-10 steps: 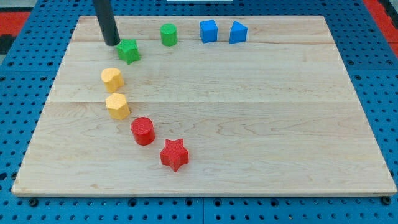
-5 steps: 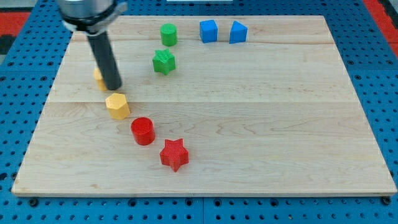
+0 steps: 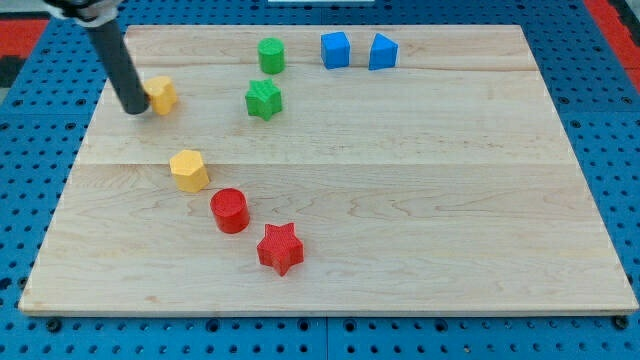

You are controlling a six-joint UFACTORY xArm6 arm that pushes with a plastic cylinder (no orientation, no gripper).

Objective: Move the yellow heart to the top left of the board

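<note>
The yellow heart (image 3: 160,95) lies on the wooden board (image 3: 400,200) in the upper left part, below the top edge. My tip (image 3: 133,110) touches the board just left of the heart, right against it; the dark rod rises from there toward the view's top left. A second yellow block, a hexagon (image 3: 189,170), lies lower down, below and right of the heart.
A green star (image 3: 263,99) and a green cylinder (image 3: 271,55) lie right of the heart. Two blue blocks (image 3: 336,49) (image 3: 382,51) sit near the top edge. A red cylinder (image 3: 230,210) and a red star (image 3: 280,248) lie lower down.
The green star was pushed right and down. The tip then moved level across the board beside the yellow heart and pushed it; the heart now lies higher and a little left. The other blocks stayed put.
</note>
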